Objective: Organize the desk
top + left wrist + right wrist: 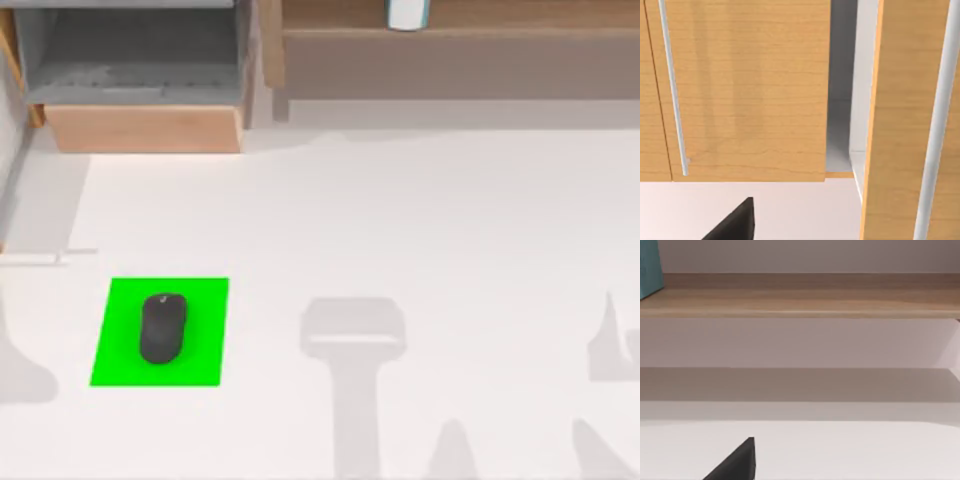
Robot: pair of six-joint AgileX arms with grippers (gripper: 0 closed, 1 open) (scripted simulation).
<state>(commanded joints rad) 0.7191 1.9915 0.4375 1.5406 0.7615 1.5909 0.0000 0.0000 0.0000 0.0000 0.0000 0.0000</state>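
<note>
Looking down, you see the mouse (162,327) on the green mat (205,300) at the surface's (420,220) left, probably light, hard and slick, best pinched across its sides; neither gripper's state is discernible.

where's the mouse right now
In the top view, the black mouse lies on the green mat at the desk's left side, nearer the open cabinet.

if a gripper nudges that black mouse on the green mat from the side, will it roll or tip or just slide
Probably slide. The mouse looks low and domed, sitting flat on the green mat, so tipping or rolling seems unlikely. Its smooth rounded shell may slip between fingers; gripping across its narrower sides looks safer.
</note>
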